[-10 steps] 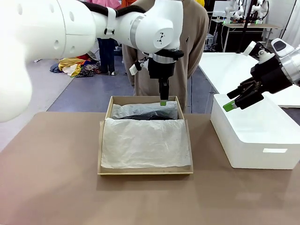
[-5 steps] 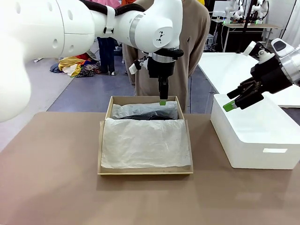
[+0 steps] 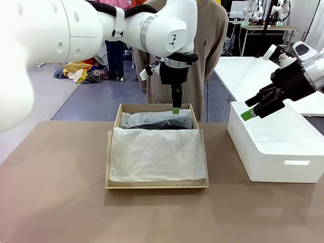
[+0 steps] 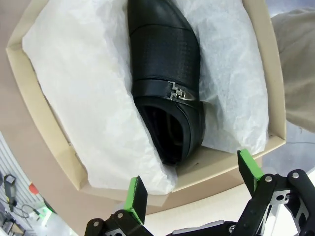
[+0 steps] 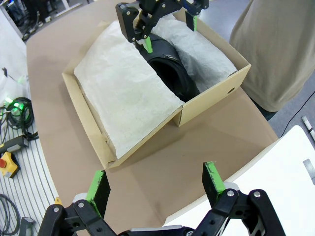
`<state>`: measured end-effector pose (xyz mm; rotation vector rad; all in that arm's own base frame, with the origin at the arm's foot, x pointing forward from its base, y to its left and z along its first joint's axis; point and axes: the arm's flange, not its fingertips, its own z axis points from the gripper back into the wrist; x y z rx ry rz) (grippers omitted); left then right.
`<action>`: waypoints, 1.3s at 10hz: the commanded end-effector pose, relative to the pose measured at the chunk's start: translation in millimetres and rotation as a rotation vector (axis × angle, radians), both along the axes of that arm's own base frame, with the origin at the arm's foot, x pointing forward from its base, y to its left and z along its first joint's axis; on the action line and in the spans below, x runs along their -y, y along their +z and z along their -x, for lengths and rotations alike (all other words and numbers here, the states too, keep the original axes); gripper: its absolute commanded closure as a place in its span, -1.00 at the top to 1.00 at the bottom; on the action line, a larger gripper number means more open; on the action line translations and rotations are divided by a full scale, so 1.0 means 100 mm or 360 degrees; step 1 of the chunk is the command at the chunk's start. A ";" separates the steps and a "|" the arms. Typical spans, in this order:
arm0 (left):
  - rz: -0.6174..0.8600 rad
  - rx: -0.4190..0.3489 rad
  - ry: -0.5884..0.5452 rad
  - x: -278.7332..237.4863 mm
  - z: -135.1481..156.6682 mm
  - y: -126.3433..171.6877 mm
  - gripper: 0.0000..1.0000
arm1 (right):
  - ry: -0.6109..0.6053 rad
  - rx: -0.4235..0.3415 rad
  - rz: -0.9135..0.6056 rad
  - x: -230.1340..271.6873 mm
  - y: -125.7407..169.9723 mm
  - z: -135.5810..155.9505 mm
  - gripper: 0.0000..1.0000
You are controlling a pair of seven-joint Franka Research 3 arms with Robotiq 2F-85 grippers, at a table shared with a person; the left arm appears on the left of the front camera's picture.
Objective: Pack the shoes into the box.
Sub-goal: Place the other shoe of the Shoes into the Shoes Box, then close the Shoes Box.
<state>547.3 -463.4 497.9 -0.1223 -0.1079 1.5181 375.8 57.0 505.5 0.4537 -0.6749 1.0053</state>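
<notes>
Above the far half of the box (image 3: 157, 186), close to its right end, the left hand (image 3: 175, 109) hangs with its fingers pointing down. Its two fingers stand apart and they hold nothing.

One shoe (image 4: 167, 73) lies inside this far half, on the white tissue paper (image 3: 157, 154). If a second shoe is under the paper, I cannot tell. The long axis of the shoe runs along the far wall of the box. In the left wrist view the heel end is the end nearer to the hand and the pointed toe goes away from it. The line between the two fingers crosses this axis, but the hand is not over the middle of the shoe; it is past the heel, about over the end wall of the box.

The right hand (image 5: 155, 186) is well apart from the box, over the white box (image 3: 273, 152) at the right side of the counter (image 3: 55, 202). Its fingers are also spread and empty. So the left hand is clearly the nearer one.

To my judgement, the shoe is already packed. What remains is to fold the tissue, which covers the near half, and to close the flap. A person (image 3: 212, 40) stands behind the box.
</notes>
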 end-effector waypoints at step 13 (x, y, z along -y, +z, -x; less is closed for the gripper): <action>-0.0042 0.0011 -0.0146 -0.09 0.12 0.21 1.00 | 0.0036 0.0041 -0.0039 0.00 -0.01 -0.04 1.00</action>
